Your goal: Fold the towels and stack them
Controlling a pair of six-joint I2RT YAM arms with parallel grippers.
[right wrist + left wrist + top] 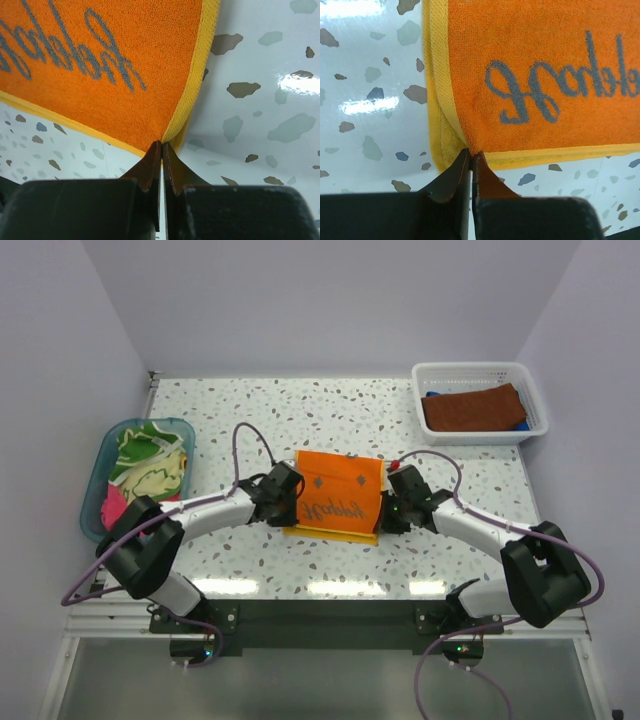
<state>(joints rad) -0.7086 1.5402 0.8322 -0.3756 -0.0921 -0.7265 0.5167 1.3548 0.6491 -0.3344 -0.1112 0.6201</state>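
An orange towel (338, 485) with grey script and a yellow border lies in the middle of the speckled table. My left gripper (290, 502) is shut on its near left corner; in the left wrist view the fingertips (471, 152) pinch the yellow hem of the towel (535, 60). My right gripper (385, 508) is shut on the near right corner, its tips (161, 145) closed where the yellow edge of the towel (100, 90) ends. A rust brown towel (472, 408) lies folded in the basket, with a bit of blue towel (519, 424) showing under it.
The white mesh basket (480, 368) stands at the back right corner. A teal tub (100, 465) at the left edge holds a green and yellow patterned towel (150, 460) and a pink one (113, 505). Walls close the table on three sides.
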